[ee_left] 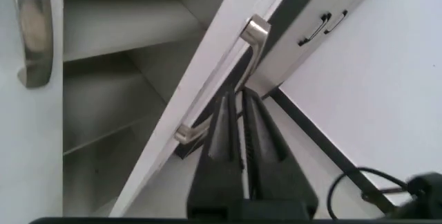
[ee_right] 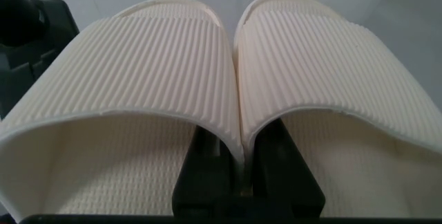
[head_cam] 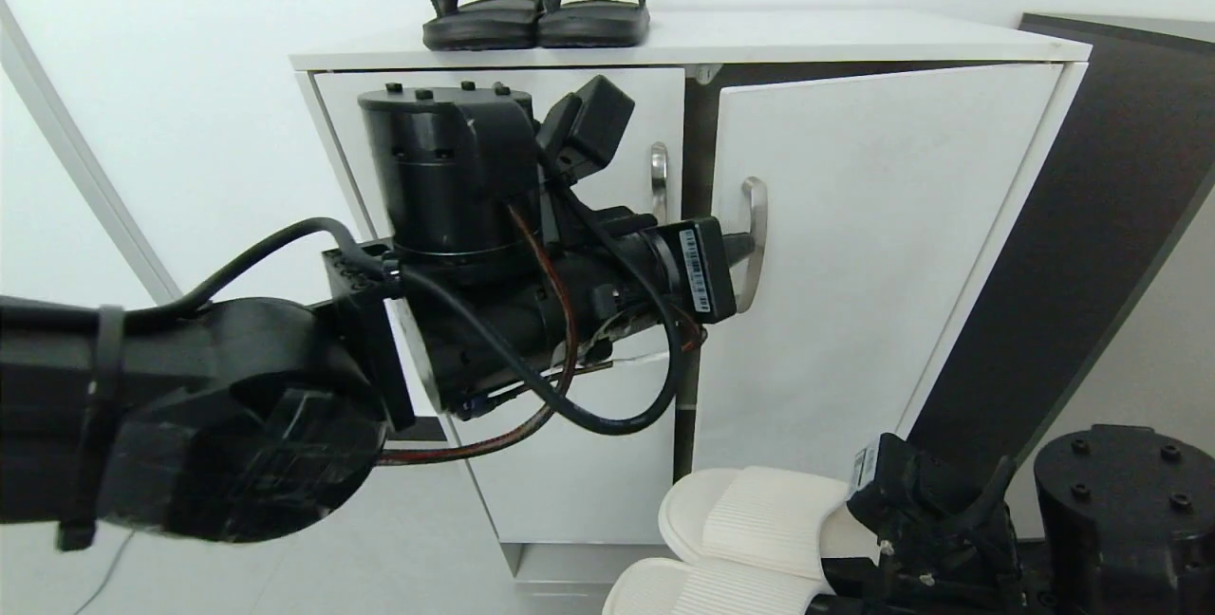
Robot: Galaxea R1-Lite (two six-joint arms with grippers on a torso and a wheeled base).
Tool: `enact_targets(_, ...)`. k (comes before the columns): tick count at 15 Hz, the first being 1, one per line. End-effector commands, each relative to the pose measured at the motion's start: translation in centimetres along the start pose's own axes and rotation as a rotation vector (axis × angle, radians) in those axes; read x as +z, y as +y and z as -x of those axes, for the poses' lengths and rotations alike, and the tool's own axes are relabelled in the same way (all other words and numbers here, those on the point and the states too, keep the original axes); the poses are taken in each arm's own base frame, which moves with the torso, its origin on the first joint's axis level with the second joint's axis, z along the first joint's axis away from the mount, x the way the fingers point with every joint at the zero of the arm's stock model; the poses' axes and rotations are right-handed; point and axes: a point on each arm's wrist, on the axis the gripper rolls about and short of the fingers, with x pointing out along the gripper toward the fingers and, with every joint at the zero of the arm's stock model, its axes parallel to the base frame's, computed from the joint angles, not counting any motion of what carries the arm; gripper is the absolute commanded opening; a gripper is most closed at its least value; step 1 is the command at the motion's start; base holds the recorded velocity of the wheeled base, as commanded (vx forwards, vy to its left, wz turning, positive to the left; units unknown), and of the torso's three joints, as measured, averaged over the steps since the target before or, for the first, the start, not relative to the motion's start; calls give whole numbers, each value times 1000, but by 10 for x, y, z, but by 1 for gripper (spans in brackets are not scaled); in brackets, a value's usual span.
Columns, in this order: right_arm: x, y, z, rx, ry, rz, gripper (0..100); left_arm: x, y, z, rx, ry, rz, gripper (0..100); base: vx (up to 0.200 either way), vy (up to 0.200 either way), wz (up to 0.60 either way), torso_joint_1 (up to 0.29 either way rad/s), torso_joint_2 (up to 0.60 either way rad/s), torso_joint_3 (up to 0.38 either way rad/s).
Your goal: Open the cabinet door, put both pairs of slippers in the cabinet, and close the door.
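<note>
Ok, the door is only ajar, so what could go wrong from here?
The left hand could slip off the door handle, leaving the right door barely open. The white slippers, pinched by their adjoining edges in the right hand, could sag or drop.

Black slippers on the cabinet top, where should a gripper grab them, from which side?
Pinch the black slippers where their inner strap sides meet, coming from the front. They sit side by side on the cabinet top, openings facing forward, so a finger probably fits each.
</note>
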Motion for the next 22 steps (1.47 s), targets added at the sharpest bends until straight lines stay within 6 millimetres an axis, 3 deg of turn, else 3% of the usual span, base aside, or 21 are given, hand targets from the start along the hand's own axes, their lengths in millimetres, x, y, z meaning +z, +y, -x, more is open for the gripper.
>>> enact_targets(1,-1,0,1,1,4,2,0,4,-10,24,-10,-19,-4,0,0,0,0,0,0,0)
enact_targets(5,-7,5,0,24,24,14,0,1,9,33,29,-77,-1,0,0,0,0,0,0,0)
enact_targets(9,-9,5,1,25,33,33,0,4,41,13,88,-124,4,0,0,0,0,0,0,0)
enact_targets(12,-14,11,1,46,49,42,0,5,46,-5,87,-129,11,0,0,0,0,0,0,0)
enact_targets(22,-17,13,0,54,66,44,0,3,44,-33,59,-140,13,0,0,0,0,0,0,0)
